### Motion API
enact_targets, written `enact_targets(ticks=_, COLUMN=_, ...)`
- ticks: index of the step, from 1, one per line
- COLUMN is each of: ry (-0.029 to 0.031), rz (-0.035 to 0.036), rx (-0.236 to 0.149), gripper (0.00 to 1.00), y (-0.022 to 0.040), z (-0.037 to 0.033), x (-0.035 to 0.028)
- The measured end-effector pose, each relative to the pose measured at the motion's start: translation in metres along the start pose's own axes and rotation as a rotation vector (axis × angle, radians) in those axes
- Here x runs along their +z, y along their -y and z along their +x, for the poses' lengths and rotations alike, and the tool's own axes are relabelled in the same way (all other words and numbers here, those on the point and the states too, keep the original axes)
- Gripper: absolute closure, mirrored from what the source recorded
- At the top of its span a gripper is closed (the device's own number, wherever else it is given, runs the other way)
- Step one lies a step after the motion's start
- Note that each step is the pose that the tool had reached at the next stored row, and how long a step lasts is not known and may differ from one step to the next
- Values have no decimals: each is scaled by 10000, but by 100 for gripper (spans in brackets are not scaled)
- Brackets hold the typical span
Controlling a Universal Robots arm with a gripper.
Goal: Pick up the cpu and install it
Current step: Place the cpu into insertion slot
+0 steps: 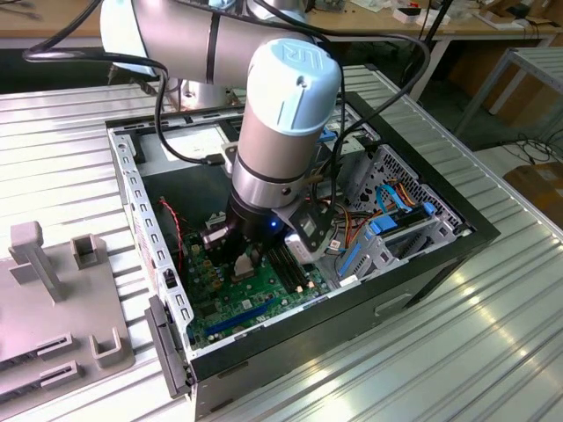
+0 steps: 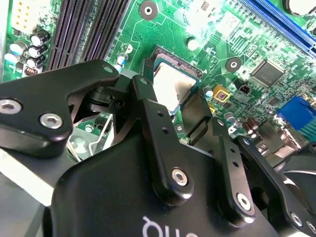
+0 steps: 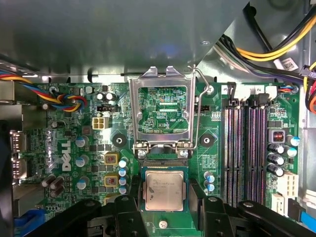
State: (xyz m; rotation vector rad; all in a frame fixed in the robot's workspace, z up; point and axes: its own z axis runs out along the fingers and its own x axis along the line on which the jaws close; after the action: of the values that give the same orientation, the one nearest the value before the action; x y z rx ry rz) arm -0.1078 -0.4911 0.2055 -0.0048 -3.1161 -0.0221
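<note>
The cpu (image 3: 164, 190) looks held over its socket. The claw (image 3: 164, 195) is closed on it, seemingly pinching. The metal frame (image 3: 159, 111) is not yet closed.

The cpu (image 3: 164, 191), a small flat square chip with a silvery-grey metal top, is held face up between the fingers, over the socket (image 3: 163, 166) on the green motherboard (image 3: 94, 143). It sits near mid-frame in the second wrist view.

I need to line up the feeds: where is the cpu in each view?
First wrist view: cpu over the socket, beside the open metal frame.
Second wrist view: cpu between the gripper's fingers.
Exterior view: hidden under the gripper, low over the motherboard.
Shared landmark: the black memory slots.
</note>
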Motion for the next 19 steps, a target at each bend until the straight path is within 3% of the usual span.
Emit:
enact_targets(ticks=9, ry=-1, rz=-26, rx=-1, gripper=53, y=1, z=-1, x=51)
enact_targets(ticks=19, ry=-1, rz=-34, rx=-2, gripper=53, y=1, z=-2, x=62)
